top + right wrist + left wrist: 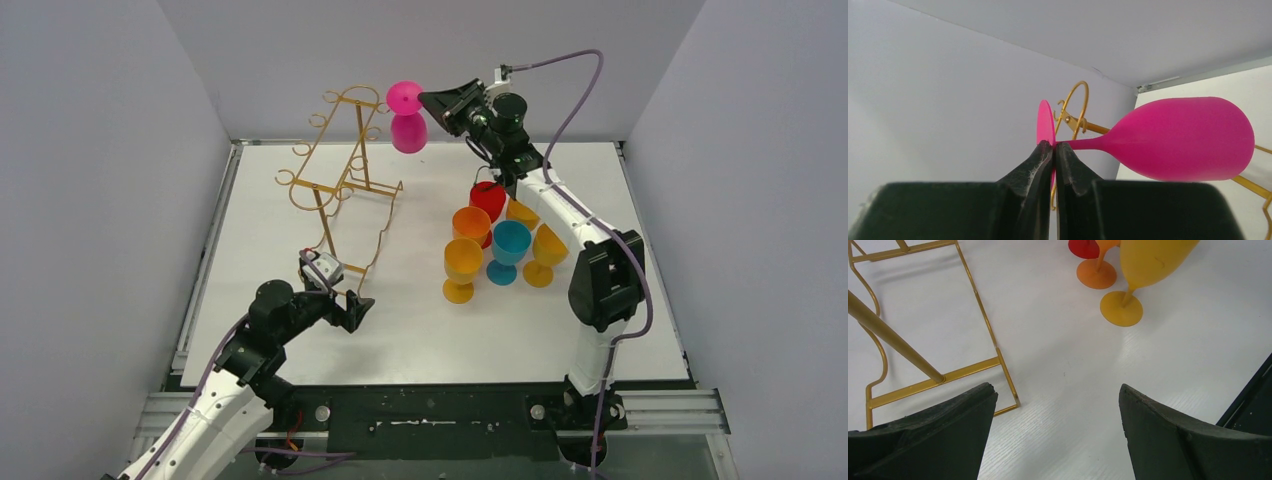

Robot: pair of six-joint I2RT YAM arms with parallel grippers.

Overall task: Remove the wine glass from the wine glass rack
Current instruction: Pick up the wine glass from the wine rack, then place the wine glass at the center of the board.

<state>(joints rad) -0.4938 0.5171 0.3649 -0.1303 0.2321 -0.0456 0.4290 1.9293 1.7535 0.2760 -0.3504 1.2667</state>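
Right hand [425, 99] apparently pinches the pink wine glass [408, 132] beside the gold rack [361, 150].

3 plain grey walls [110, 150] are enclosing the white worktop [250, 250]; even light is falling across it.

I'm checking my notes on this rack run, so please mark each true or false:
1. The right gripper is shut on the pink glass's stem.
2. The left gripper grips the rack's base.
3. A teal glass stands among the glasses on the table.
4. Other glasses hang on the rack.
1. True. The right gripper pinches the pink wine glass at its stem, right by the foot.
2. False. The left gripper is open and empty, next to the base of the wine glass rack.
3. True. The teal glass stands upright in the cluster.
4. False. The rack's hooks are bare. Only the pink glass is by its top.
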